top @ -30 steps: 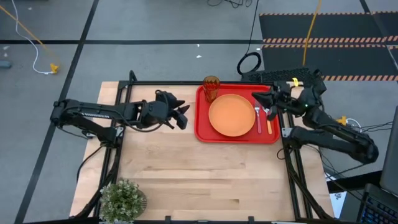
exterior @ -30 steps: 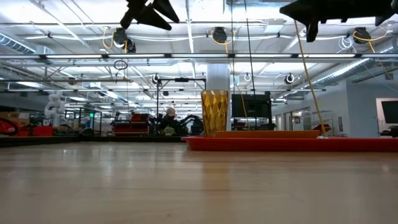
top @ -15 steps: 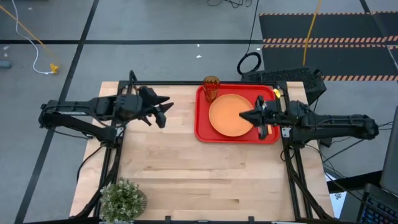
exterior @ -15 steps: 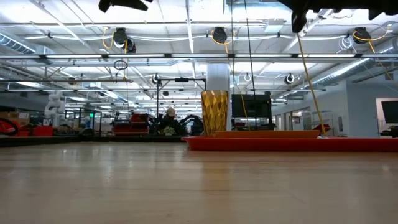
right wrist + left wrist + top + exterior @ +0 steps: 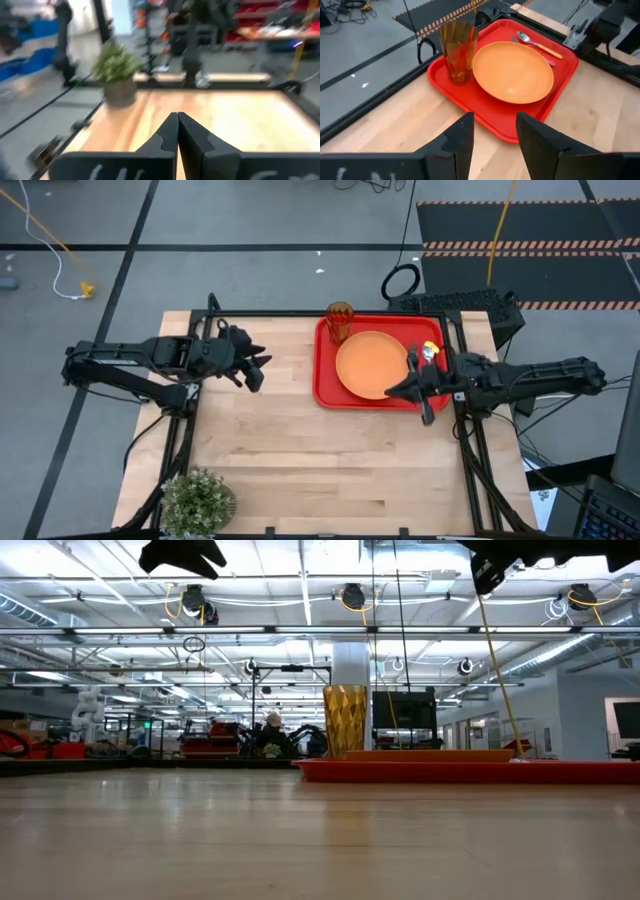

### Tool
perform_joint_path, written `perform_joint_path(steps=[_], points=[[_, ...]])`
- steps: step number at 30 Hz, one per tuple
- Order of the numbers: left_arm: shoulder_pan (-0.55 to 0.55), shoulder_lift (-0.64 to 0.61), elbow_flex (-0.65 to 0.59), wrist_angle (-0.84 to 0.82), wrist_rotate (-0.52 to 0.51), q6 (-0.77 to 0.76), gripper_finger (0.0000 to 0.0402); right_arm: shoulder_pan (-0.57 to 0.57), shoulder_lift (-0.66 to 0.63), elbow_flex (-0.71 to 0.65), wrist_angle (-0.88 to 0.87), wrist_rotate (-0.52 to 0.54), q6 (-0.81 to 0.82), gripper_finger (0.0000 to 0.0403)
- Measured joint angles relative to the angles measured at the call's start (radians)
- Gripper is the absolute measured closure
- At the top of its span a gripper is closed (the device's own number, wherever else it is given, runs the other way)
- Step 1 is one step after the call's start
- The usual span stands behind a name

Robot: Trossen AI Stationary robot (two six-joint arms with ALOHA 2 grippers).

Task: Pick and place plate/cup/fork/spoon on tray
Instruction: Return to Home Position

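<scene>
The red tray (image 5: 325,385) lies at the table's far right. On it rest the orange plate (image 5: 368,365), the amber cup (image 5: 339,322), standing upright at the tray's far left corner, and the spoon (image 5: 540,45) with the red-handled fork (image 5: 547,60) beside it, right of the plate. My left gripper (image 5: 258,370) is open and empty, above the table left of the tray; its own wrist view (image 5: 492,120) shows the gap. My right gripper (image 5: 392,392) is shut and empty above the tray's near right part; its fingers meet in its wrist view (image 5: 177,116). My right arm hides most of the cutlery in the high view.
A potted plant (image 5: 198,500) stands at the table's near left corner. Bare wood (image 5: 320,460) stretches across the table's near half. A black frame rail (image 5: 300,313) runs along the far edge.
My left gripper has drawn back from the tray toward the table's left edge. My right gripper has swung from over the cutlery at the tray's far right across the plate's edge toward the tray's near side, turning to point at the near left. Nothing on the tray has moved.
</scene>
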Motion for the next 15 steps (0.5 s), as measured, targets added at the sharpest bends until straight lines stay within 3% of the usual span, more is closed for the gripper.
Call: perform_joint_path(steps=[9, 15], points=[[0.001, 0.025, 0.001, -0.012, 0.004, 0.071, 0.0254, 0.005, -0.022, 0.000, -0.156, -0.133, -0.115, 0.0403], [0.005, 0.025, -0.003, -0.014, 0.003, 0.109, 0.0254, 0.004, -0.055, -0.049, -0.178, -0.135, -0.173, 0.0403]])
